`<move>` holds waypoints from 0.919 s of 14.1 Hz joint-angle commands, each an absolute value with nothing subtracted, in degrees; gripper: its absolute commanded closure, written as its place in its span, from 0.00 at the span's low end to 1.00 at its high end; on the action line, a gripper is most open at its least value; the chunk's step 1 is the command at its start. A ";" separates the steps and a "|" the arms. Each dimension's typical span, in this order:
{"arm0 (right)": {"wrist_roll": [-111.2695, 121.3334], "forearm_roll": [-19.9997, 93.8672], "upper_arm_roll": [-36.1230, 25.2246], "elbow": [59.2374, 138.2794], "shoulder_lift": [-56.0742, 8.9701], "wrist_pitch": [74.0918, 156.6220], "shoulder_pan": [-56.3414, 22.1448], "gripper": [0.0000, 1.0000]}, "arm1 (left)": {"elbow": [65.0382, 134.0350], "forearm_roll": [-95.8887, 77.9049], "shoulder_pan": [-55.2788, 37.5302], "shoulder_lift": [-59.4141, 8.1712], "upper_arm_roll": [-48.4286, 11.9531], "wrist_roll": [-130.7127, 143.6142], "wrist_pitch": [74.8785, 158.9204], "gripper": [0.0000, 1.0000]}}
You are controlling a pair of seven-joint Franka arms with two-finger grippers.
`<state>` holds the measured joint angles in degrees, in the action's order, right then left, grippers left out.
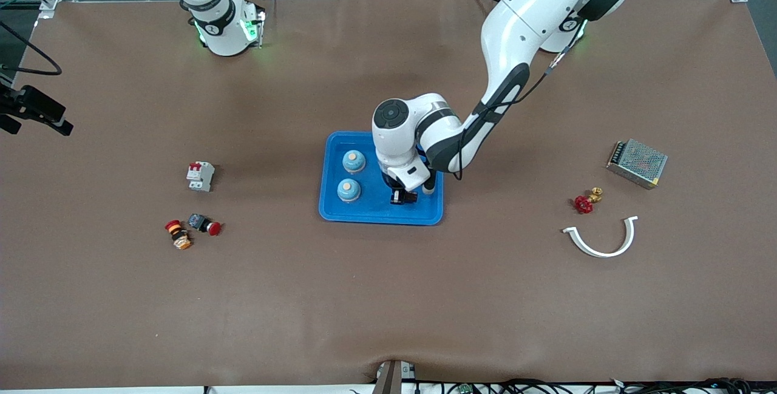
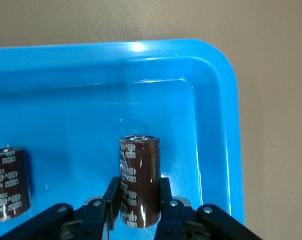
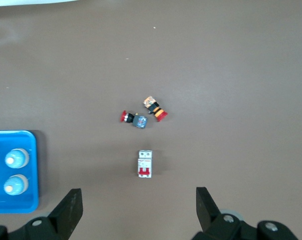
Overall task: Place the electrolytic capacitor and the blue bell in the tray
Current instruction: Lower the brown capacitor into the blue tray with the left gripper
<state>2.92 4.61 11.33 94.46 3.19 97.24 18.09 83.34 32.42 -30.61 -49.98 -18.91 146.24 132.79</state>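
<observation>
The bright-blue tray (image 1: 380,217) lies mid-table with two blue bells (image 1: 353,161) (image 1: 349,190) standing in it. My left gripper (image 1: 403,197) is down inside the tray at the end toward the left arm. It is shut on a dark brown electrolytic capacitor (image 2: 139,170), held on its side between the fingers near a tray corner (image 2: 211,70). A second capacitor (image 2: 8,182) lies in the tray beside it. My right gripper (image 3: 138,210) hangs open and high over the right arm's end of the table, holding nothing.
A white circuit breaker (image 1: 200,176) and two red push buttons (image 1: 204,224) (image 1: 178,234) lie toward the right arm's end. A metal power supply (image 1: 637,163), a red valve (image 1: 584,201) and a white curved piece (image 1: 601,239) lie toward the left arm's end.
</observation>
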 commanded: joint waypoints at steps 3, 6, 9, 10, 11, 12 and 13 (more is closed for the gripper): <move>2.47 7.29 11.87 91.15 0.80 98.17 19.60 0.00 | 81.21 31.38 -32.34 -51.24 -17.67 147.30 131.66 1.00; 2.29 8.78 11.69 89.21 0.44 98.17 20.74 0.00 | 81.21 31.38 -32.52 -51.86 -17.67 147.57 131.66 1.00; 2.29 10.02 11.34 89.21 0.35 98.26 20.48 0.00 | 81.21 31.46 -32.52 -51.77 -17.67 147.13 131.66 0.89; 2.20 10.02 11.16 88.77 0.44 98.00 20.39 0.00 | 81.30 31.64 -32.52 -51.68 -17.67 147.13 131.66 0.01; 2.28 10.19 9.68 87.99 0.44 97.65 19.78 0.00 | 81.39 31.73 -32.52 -51.59 -17.67 147.13 131.66 0.00; 2.29 10.72 7.49 87.72 0.44 97.56 18.04 0.00 | 81.39 31.73 -32.52 -51.50 -17.67 147.04 131.66 0.00; 2.29 10.98 4.25 87.63 0.44 97.47 15.23 0.00 | 81.39 31.73 -32.43 -51.33 -17.67 147.04 131.57 0.00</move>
<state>2.69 9.19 8.94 89.55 1.05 98.53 18.98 83.01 32.41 -31.45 -50.71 -18.46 146.68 132.50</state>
